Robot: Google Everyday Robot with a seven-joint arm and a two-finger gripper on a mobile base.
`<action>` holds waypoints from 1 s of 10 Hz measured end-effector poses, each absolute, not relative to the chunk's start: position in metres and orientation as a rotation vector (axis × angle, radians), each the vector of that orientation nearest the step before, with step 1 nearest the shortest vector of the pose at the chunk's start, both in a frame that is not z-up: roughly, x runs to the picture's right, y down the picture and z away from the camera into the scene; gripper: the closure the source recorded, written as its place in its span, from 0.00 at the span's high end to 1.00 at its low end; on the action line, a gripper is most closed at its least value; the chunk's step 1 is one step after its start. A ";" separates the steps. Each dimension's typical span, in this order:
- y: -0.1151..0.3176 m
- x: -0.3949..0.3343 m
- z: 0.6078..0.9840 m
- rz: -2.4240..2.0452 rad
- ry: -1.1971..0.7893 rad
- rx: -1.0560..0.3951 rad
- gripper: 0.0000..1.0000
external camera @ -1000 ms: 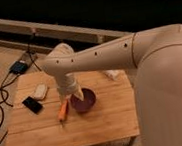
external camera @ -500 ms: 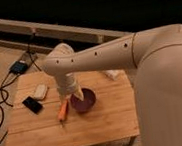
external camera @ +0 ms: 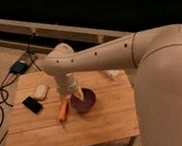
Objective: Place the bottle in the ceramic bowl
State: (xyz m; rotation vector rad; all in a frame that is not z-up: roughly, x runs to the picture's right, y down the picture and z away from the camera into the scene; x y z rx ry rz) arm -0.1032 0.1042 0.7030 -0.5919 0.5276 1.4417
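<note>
over the ceramic bowl (external camera: 88, 104) hangs the gripper (external camera: 75, 93); orange object (external camera: 63, 110) just beside.

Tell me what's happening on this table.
The robot's arm reaches down over the wooden table, with its gripper just above the edge of the maroon bowl. The pale bottle hangs tilted at the gripper, over the bowl but not yet lying in it. An orange object lies beside the bowl.
</note>
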 end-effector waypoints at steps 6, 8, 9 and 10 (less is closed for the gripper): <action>0.065 -0.055 0.719 1.456 0.570 -0.568 0.65; 0.045 -0.032 0.729 1.458 0.571 -0.564 0.65; 0.028 -0.013 0.740 1.451 0.566 -0.568 0.65; 0.020 -0.003 0.747 1.439 0.562 -0.573 0.65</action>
